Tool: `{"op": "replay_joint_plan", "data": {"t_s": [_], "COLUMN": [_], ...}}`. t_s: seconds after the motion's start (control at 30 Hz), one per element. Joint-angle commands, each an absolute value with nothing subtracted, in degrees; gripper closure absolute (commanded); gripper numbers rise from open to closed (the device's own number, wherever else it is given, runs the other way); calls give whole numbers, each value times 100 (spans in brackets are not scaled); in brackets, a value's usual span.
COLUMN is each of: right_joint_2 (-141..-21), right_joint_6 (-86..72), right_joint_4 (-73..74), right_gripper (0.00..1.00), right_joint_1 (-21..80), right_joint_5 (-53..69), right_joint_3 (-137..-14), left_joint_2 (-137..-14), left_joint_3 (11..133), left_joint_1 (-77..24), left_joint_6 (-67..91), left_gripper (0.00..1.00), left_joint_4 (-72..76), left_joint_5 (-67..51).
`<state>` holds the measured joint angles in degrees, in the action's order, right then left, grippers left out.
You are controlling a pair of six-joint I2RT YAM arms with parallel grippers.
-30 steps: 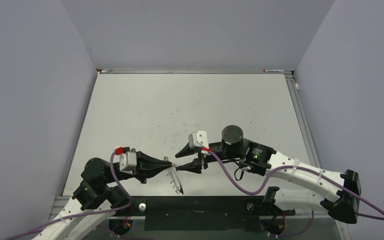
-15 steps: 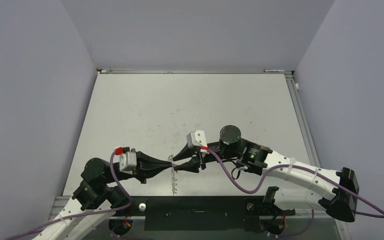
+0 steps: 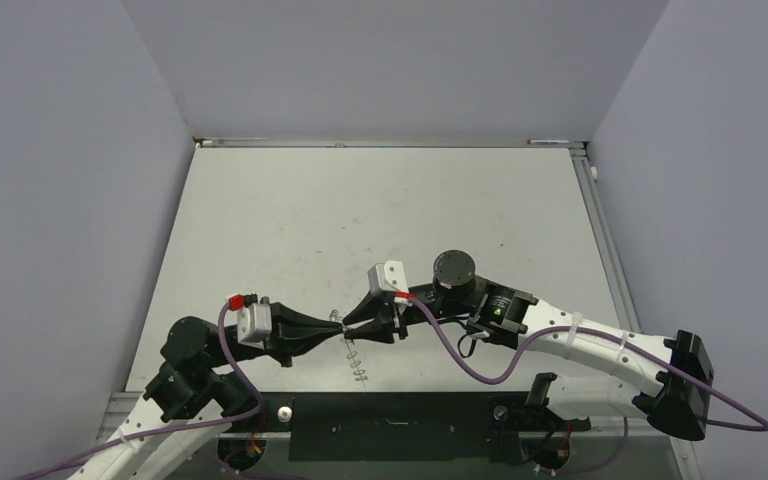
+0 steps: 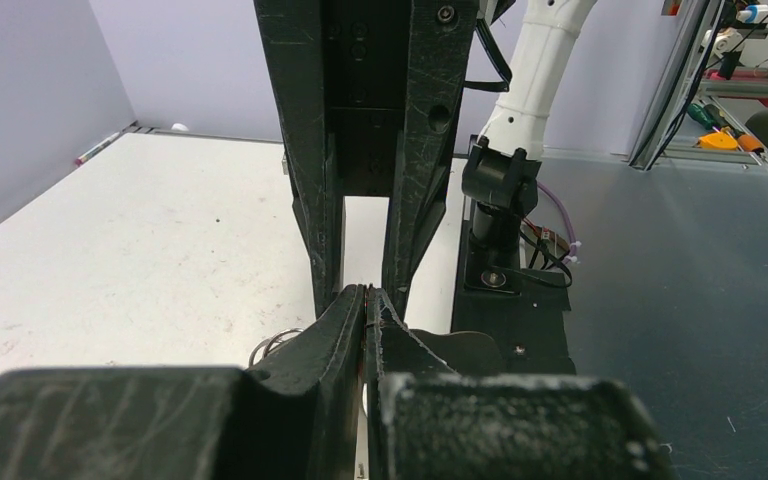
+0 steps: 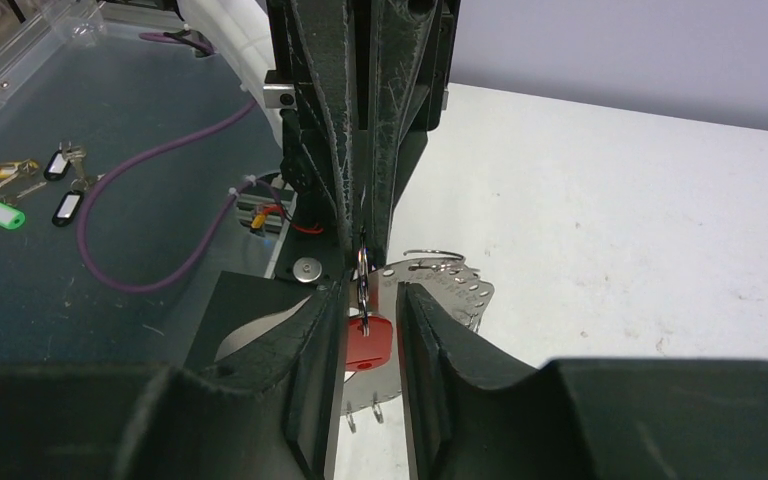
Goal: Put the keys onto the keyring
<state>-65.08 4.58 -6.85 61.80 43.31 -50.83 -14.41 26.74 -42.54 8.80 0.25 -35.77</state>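
The left gripper [image 3: 337,321] has its jaws clenched on the large thin silvery metal keyring [image 5: 442,284], which hangs high above the white worktop [image 3: 380,220]. Tip to tip with it, the right gripper [image 5: 370,292] has its jaws closing around the tiny red-headed key [image 5: 367,342].

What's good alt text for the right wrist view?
The right gripper is closing on a red-headed key between its fingers. The left gripper faces it tip to tip, shut on the silvery keyring high above the white table edge.

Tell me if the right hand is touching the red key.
Not yet. Right wrist view: the red key sits between the open fingers of the right hand, a gap visible.
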Motion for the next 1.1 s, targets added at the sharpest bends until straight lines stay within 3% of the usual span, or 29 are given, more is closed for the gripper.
{"op": "replay_joint_plan", "data": {"t_s": [0.0, 0.4, 0.6, 0.8, 0.87, 1.0, 1.07], "right_joint_2": [-6553, -6543, -6612, -6638, -6634, -6605, -6646], "right_joint_6": [461, 371, 378, 555, 702, 1049, 1234], "right_joint_4": [-1009, -1150, -1160, -912, -603, 340, 814], "right_gripper": [75, 81, 94, 95, 95, 95, 95], "right_joint_1": [6142, 6142, 6142, 6141, 6139, 6148, 6158], "right_joint_5": [4520, 4491, 4485, 4455, 4384, 3991, 3795], "right_joint_3": [-5081, -5014, -5044, -5119, -5211, -5565, -5769], "left_joint_2": [-1376, -1346, -1336, -1360, -1371, -1319, -1281], "left_joint_3": [2716, 2707, 2707, 2707, 2722, 2786, 2908], "left_joint_1": [-4212, -4204, -4210, -4206, -4204, -4209, -4210], "left_joint_6": [940, 949, 949, 934, 920, 851, 779], "left_gripper": [100, 100, 100, 100, 90, 57, 48], "left_joint_4": [475, 483, 483, 462, 421, 316, 144], "left_joint_5": [-3479, -3440, -3422, -3420, -3426, -3407, -3344]}}
